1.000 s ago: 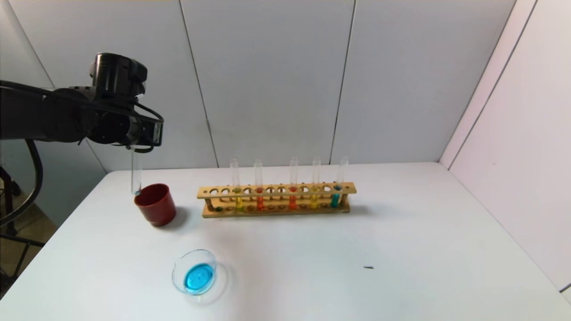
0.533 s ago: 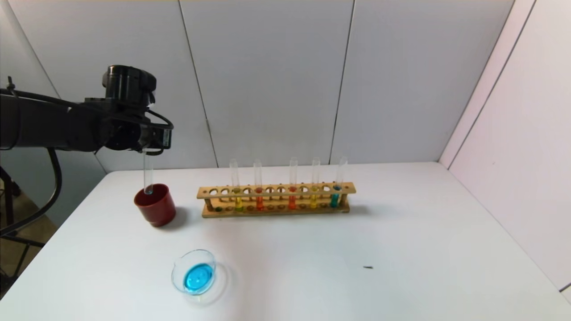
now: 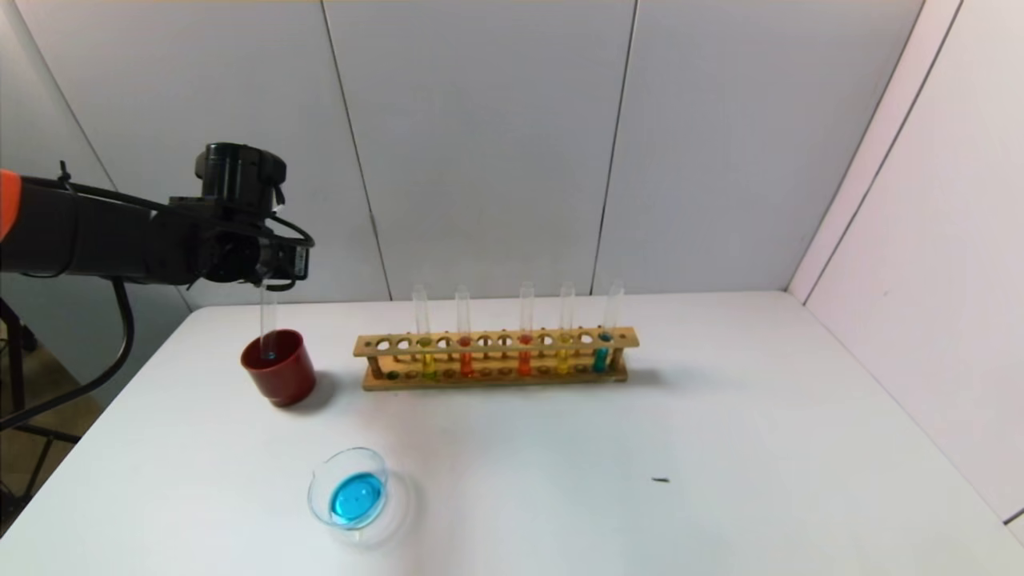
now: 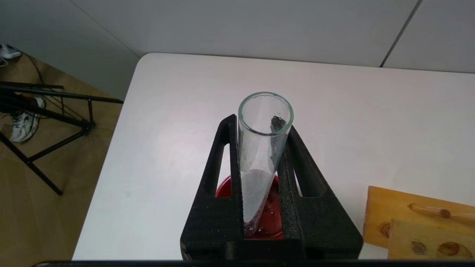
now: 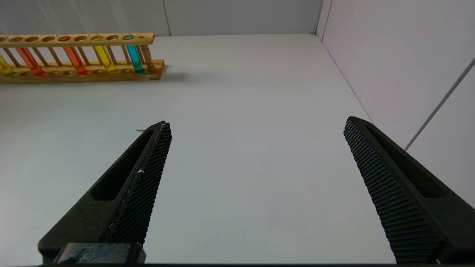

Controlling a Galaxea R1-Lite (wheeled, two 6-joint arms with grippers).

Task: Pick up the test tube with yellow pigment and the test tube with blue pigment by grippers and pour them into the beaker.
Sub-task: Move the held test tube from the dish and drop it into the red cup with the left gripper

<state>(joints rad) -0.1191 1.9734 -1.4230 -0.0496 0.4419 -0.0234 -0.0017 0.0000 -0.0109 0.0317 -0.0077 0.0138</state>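
Head view: left gripper (image 3: 268, 282) lowers emptied tube (image 3: 267, 320) inside red cup (image 3: 279, 366) rim.

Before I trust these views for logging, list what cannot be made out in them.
- Inside of the dark red opaque cup: head view, its own wall hides it; left wrist view, left gripper and the emptied clear glass test tube cover most.
- Right gripper: outside the head view.
- Small dark speck on the white table: too small.
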